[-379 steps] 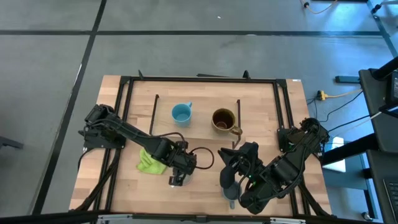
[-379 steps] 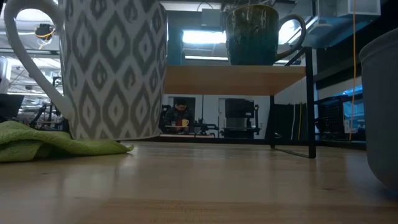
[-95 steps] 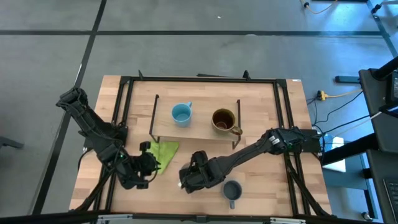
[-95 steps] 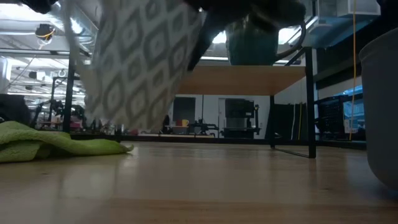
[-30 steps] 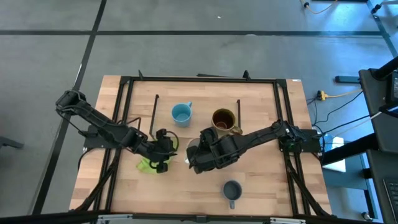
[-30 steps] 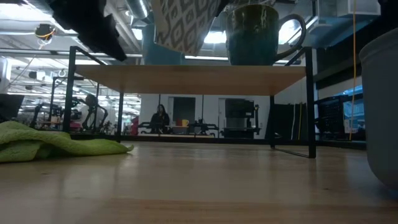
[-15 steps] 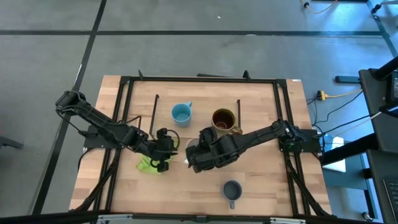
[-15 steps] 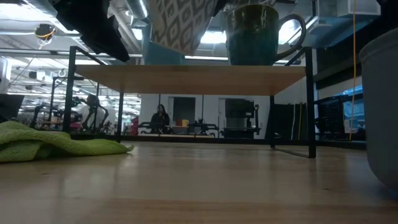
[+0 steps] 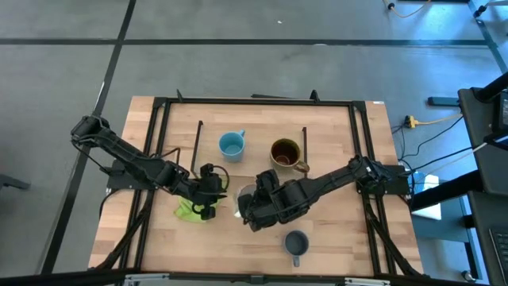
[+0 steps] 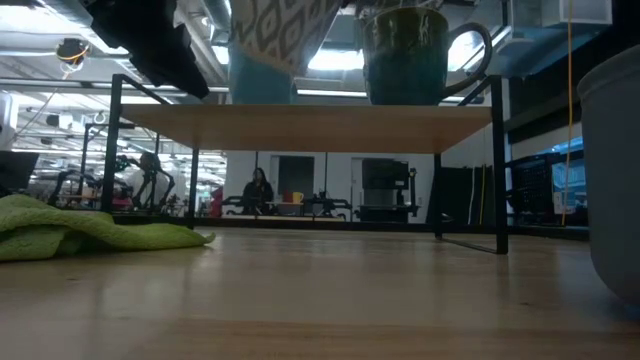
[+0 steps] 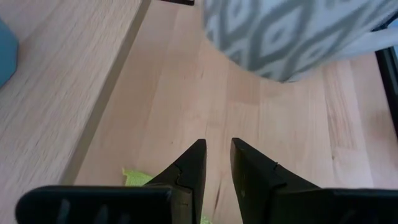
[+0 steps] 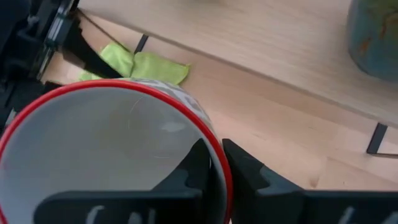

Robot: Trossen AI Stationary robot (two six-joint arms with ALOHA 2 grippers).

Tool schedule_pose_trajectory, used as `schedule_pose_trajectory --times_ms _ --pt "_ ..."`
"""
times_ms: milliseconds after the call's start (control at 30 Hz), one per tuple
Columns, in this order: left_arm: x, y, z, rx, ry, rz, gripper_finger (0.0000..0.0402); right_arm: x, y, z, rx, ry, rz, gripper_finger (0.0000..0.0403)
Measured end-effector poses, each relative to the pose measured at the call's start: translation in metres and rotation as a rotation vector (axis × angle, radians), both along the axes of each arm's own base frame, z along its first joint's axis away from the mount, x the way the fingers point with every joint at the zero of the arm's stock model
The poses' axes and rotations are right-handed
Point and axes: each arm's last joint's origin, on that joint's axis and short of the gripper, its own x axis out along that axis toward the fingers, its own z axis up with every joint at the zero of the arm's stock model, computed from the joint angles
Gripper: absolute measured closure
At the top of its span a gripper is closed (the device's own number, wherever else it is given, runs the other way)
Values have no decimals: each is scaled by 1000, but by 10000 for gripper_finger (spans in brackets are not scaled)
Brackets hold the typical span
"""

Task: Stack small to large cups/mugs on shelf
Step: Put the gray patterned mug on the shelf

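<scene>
Two mugs already stand on the shelf (image 9: 250,163): the light blue mug (image 9: 231,145) to the left and the brown mug (image 9: 286,153) to the right, both upright and, as far as the high view shows, empty. On the left, the left gripper (image 9: 208,191) hovers well above the green cloth (image 9: 189,210) near the shelf's front edge, its fingers (image 11: 189,165) nearly together with a narrow gap and nothing between them. Right of it, the right gripper (image 9: 252,202) pinches the rim of the patterned mug (image 9: 247,198), one finger inside and one outside, holding it clear of the table just in front of the shelf; the mug has a red rim and a bare white inside. From the low view it hangs tilted at the shelf board's height. To do this step well, the mug should probably be levelled, carried over the front edge and lowered between the two shelved mugs without clipping either, then released only once its base sits flat. Farther right, the grey mug (image 9: 296,242) waits upright on the table (image 9: 357,238), apparently empty too.
</scene>
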Motion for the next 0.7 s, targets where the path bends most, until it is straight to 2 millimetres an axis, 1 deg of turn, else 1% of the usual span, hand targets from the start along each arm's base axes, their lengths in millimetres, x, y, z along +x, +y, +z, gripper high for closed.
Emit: schedule_pose_trajectory --times_ms 233,333,500,600,700 --pt "8 -3 3 -29 -74 5 333 1 -3 0 -24 -7 -6 374" --pt "15 -6 -5 -25 -72 10 333 1 -2 0 -21 -6 -5 371" --pt "26 -13 -24 9 -39 14 333 1 -2 0 -21 -7 -5 372" --pt "26 -17 -26 68 -73 58 333 1 -2 0 -21 -7 -4 374" --pt "27 -17 -23 119 -131 122 333 1 -2 0 -20 -4 -3 370"
